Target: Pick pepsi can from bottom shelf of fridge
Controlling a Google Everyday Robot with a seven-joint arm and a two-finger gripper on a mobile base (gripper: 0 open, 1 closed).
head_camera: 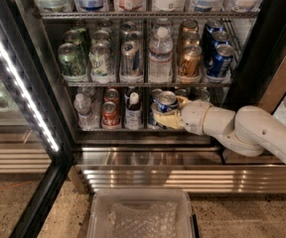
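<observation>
The fridge (262, 48) stands open in front of me. The pepsi can (166, 101), blue with a silver top, is at the front of the bottom shelf (108, 129), right of its middle. My gripper (169, 112) reaches in from the right on a white arm. Its yellowish fingers (162, 121) wrap the can from below left and from the upper right. The can's lower half is hidden behind the fingers. Whether the can rests on the rack or is raised off it, I cannot tell.
On the bottom shelf to the left stand a dark bottle (133, 111), a red cola can (109, 113) and a water bottle (82, 109). The rack above holds a bronze can (189, 61) and blue cans (219, 59). The glass door's light strip (21, 86) is on the left. A clear bin (140, 214) lies on the floor.
</observation>
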